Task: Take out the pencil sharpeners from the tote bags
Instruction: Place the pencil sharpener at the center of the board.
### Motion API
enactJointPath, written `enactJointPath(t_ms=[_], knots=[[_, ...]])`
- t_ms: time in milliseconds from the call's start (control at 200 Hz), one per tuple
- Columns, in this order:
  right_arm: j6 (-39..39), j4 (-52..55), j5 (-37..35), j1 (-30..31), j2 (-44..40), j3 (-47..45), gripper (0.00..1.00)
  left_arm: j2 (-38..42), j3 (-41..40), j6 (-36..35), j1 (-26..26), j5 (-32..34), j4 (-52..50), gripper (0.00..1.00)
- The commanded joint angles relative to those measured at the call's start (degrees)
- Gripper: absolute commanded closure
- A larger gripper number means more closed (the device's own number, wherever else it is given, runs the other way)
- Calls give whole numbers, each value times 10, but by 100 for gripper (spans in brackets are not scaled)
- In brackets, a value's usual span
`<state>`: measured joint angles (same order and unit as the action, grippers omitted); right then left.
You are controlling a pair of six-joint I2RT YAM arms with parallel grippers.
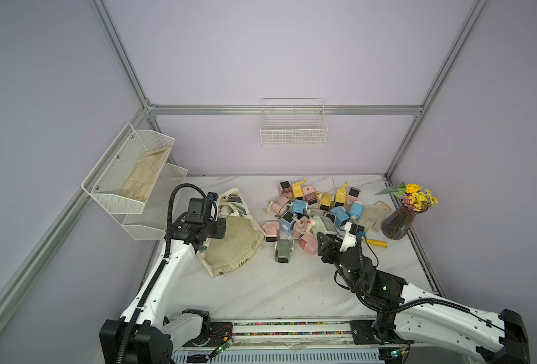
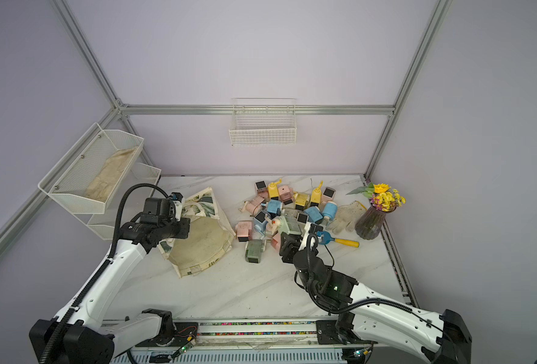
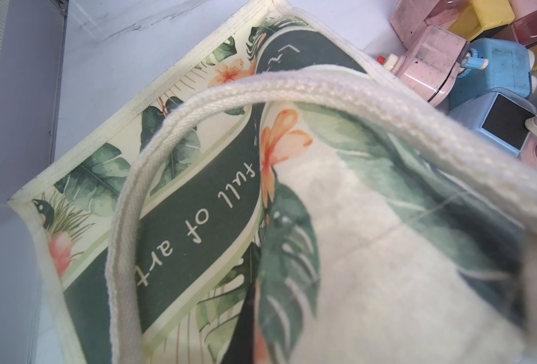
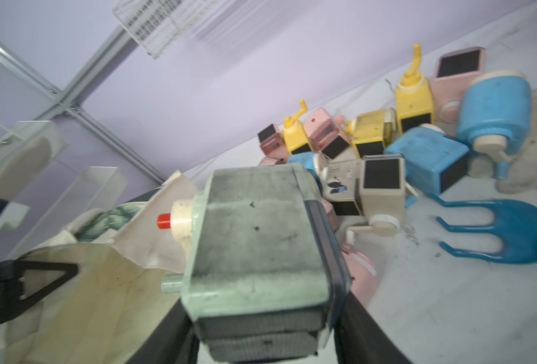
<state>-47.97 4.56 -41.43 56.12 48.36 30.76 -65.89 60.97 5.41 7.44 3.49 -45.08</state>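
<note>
**Green sharpener lifted clear as the pile grows beside one canvas tote**

One marbled surface [image 1: 260, 293] carries the whole scene. Two robot arms reach over it. One cream tote bag [image 1: 234, 249] with a green leafy print lies open near the left side, its mouth turned toward the heap. The left claw [image 1: 219, 227], pressed together, pinches the tote bag's fabric at the rim; the left wrist view shows only the print and one woven handle [image 3: 324, 85], so the exact spot gripped cannot be told. To the right of the bag sits one heap of pencil sharpeners [image 1: 311, 208], roughly eighteen counted in both top views, in pink, yellow, blue, green and beige. The right claw [image 4: 262, 334], at the heap's near edge, is half spread and clamped on one green sharpener [image 4: 257, 252], its red-tipped knob pointing toward the bag. Two mesh racks hang on the walls. Near the right edge stand one flower vase [image 1: 398, 225], one dirty glove [image 1: 375, 214] and one blue hand rake [image 4: 506, 233] with a yellow handle.
</note>
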Motion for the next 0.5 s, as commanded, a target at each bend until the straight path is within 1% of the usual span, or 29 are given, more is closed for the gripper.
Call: enactJointPath(t_ms=[0,130,210,295,380,495], knots=[[-128,41,-58,-13,23,-21,81,2,21,15,-6,4,6,100],[-183,51,-61,-24,87,-23,79,2,19,15,-6,1,6,100],[-190,50,-70,-29,90,-22,77,1,20,16,-5,0,5,100],[-206,51,-57,-51,100,-23,75,1,20,15,-6,-1,5,100],[-248,54,-48,-60,103,-34,68,2,18,16,-6,-1,6,100],[-309,44,-29,-68,126,-56,67,0,19,16,-6,-3,5,100]])
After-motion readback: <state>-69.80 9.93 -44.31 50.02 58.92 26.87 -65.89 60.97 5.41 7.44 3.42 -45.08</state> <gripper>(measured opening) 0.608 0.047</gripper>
